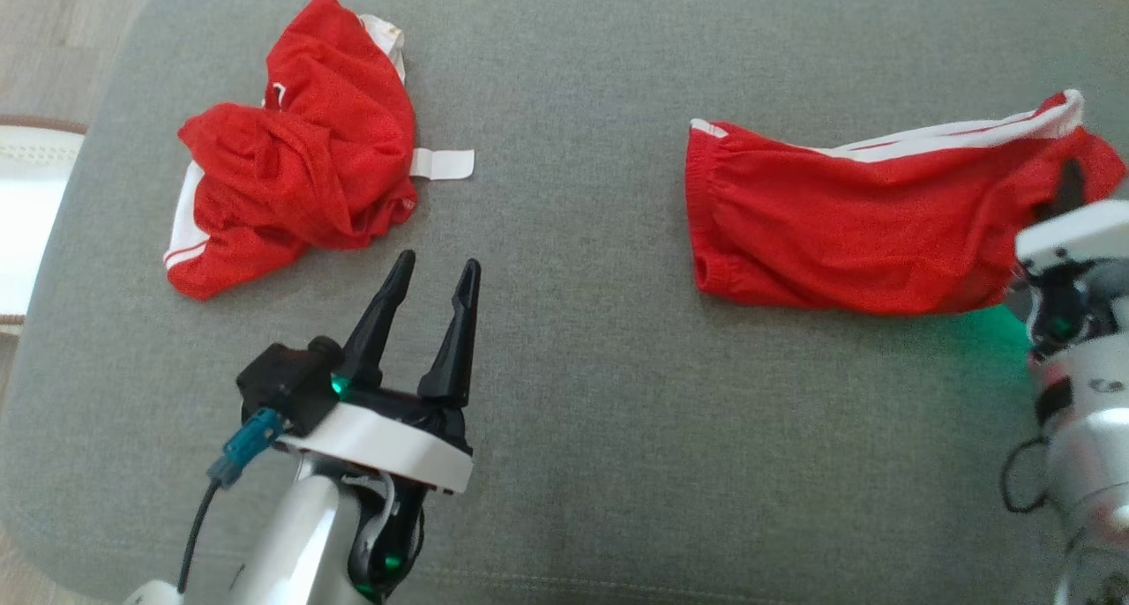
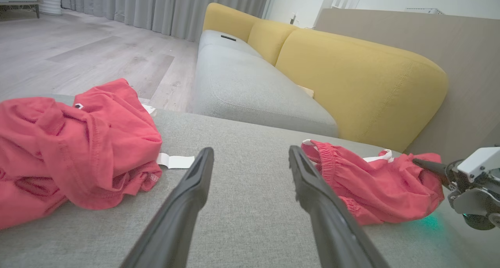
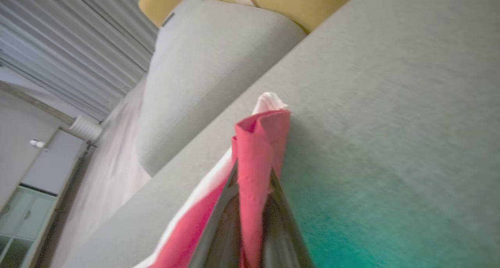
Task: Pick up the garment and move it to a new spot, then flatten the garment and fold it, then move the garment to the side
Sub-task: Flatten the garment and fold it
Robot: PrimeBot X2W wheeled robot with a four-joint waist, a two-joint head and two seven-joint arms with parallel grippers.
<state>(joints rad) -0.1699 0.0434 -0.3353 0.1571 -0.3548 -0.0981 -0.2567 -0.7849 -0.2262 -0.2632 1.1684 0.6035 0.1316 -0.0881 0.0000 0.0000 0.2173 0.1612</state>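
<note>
The garment [image 1: 838, 226], a pair of red shorts with white side stripes, lies spread on the right half of the grey cushion [image 1: 582, 393]. My right gripper [image 1: 1069, 195] is shut on its right edge. In the right wrist view a fold of the red cloth [image 3: 259, 143] stands pinched between the two dark fingers of the right gripper [image 3: 254, 178]. My left gripper [image 1: 438, 265] hovers open over bare cushion at the lower left, holding nothing. The left wrist view has the left gripper [image 2: 250, 152] with its fingers apart, the shorts [image 2: 375, 186] at right and the right gripper [image 2: 427, 165] on their far end.
A second red garment [image 1: 300, 155], crumpled, lies at the upper left of the cushion with a white tag [image 1: 441, 164] beside it. A white object [image 1: 26, 217] stands past the cushion's left edge. A yellow-backed sofa [image 2: 351, 80] lies beyond the cushion.
</note>
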